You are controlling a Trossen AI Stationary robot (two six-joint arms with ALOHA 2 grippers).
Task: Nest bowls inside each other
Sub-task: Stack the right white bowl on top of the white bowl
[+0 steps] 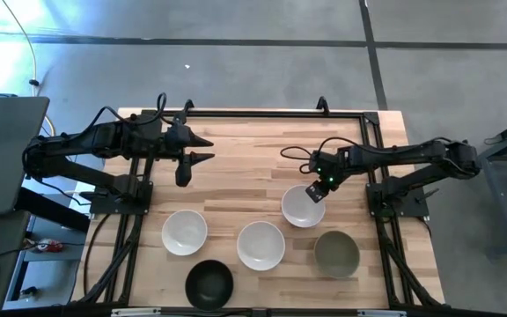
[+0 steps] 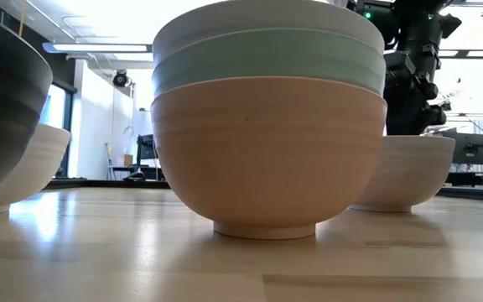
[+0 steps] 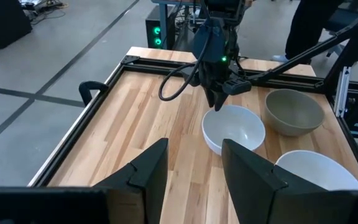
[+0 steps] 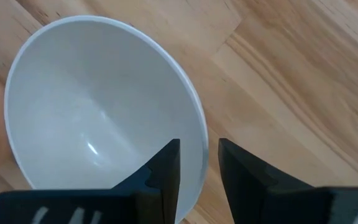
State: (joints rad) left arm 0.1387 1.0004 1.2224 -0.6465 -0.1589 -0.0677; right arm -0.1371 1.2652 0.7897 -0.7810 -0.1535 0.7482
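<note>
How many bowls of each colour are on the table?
White bowls: 3
Mint green bowl: 1
Peach-orange bowl: 1
Olive-grey bowl: 1
Black bowl: 1
Total: 7
</note>
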